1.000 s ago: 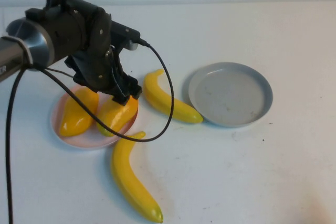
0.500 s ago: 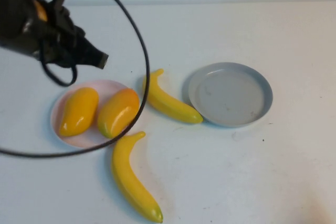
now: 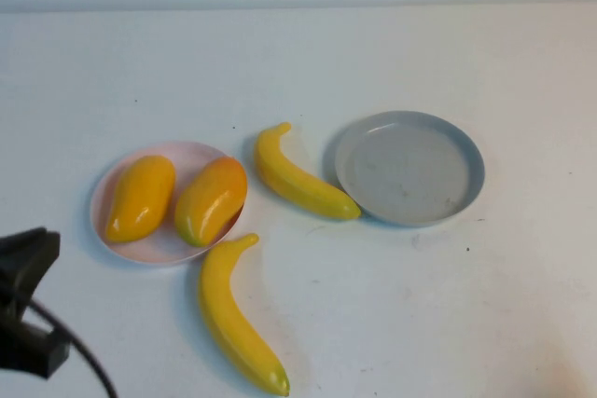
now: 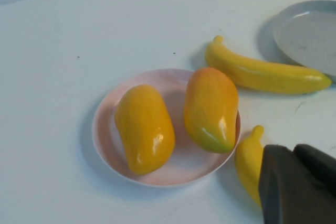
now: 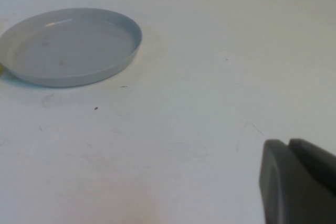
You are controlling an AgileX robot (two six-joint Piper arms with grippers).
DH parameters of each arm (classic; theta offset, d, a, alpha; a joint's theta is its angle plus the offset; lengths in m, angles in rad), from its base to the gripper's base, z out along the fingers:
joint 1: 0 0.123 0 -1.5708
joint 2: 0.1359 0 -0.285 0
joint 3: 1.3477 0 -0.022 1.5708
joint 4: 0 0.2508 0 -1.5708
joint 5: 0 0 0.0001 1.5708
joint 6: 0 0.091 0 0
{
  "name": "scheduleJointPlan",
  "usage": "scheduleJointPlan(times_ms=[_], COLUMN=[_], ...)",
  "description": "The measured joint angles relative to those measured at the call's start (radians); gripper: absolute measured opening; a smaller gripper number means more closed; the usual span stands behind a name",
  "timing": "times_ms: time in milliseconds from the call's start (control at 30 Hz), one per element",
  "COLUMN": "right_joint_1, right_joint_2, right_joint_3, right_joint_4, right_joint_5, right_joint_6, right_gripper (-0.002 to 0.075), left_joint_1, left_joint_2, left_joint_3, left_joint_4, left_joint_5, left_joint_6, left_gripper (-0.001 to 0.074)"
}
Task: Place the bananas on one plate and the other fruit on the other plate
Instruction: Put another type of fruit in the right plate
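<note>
Black left gripper (image 4: 294, 182) closed, cropped; right gripper (image 5: 296, 179) likewise.

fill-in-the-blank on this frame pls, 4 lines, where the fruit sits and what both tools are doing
1. Both plump orange-yellow oval fruits lie on the round pale ____ plate.
2. The round grey-blue plate holds ____ fruit.
3. Both glossy yellow plastic bananas lie on the white ____.
4. The left tool and right tool are both ____, holding nothing.

Missing words: pink; no; table; shut
</note>
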Motion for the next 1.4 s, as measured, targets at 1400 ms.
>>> scheduleJointPlan(times_ms=[1400], right_joint_1=[0.0], right_joint_2=[0.0], right_joint_3=[0.0], right_joint_4=[0.0], right_joint_5=[0.0], right_joint_6=[0.0], right_gripper=[-0.0016], left_joint_1=[0.324], left_joint_2=[-0.609], left_joint_3=[0.567], left_joint_4=[-0.233], left_joint_5=[-0.349], left_joint_6=[0.181], left_gripper=[0.0001])
